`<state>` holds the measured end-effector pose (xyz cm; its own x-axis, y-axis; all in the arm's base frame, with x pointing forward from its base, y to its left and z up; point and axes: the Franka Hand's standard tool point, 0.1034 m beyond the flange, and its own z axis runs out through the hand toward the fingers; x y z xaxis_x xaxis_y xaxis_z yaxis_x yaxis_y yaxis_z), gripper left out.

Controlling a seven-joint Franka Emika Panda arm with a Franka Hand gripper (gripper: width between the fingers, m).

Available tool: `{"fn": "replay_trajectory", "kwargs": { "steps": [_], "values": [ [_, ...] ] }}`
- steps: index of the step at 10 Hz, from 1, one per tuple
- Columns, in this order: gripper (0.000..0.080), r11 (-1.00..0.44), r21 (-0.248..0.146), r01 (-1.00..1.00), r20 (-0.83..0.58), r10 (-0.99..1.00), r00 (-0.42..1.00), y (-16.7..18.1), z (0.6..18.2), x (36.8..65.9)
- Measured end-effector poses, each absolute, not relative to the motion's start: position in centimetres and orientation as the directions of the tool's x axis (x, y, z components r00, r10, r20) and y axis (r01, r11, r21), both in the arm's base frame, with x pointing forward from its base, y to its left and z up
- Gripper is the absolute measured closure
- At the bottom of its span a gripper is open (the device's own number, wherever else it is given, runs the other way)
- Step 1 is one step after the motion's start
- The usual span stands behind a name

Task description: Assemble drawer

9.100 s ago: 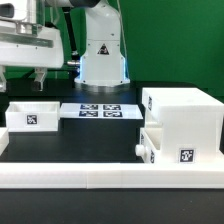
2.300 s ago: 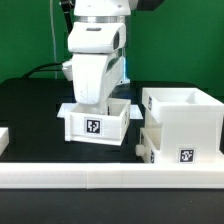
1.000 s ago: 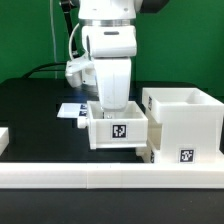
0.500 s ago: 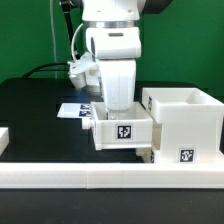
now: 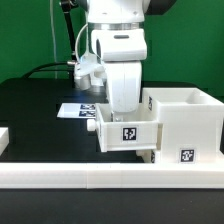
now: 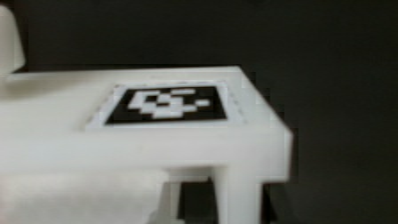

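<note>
In the exterior view my gripper (image 5: pixel 123 110) reaches down into a small white tray (image 5: pixel 127 132) with a black-and-white tag on its front. It is shut on the tray's wall and holds the tray off the table, and the fingertips are hidden inside the tray. The tray hangs against the left face of the tall white housing box (image 5: pixel 188 115). A second tray (image 5: pixel 148 153) sticks out low at the box's left side, right under the held one. In the wrist view the held tray (image 6: pixel 178 145) takes up the left and lower middle of the picture, with a tag (image 6: pixel 164 104) on it.
The long low white rail (image 5: pixel 100 178) runs along the front of the black table. The marker board (image 5: pixel 75 109) lies behind the arm at the exterior view's left. A white piece (image 5: pixel 3 138) shows at the left edge.
The gripper has carried the small tray from the exterior view's left to the right, until it is against the housing box. The box and the lower tray have not moved.
</note>
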<state>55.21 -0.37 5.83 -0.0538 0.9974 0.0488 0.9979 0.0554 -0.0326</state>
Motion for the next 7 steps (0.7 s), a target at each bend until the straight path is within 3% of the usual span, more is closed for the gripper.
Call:
{"fn": "replay_trajectory", "kwargs": {
  "steps": [7],
  "values": [
    [0.076, 0.06, -0.037, 0.997, 0.05, 0.997, -0.059, -0.1, 5.62, 55.0]
  ]
}}
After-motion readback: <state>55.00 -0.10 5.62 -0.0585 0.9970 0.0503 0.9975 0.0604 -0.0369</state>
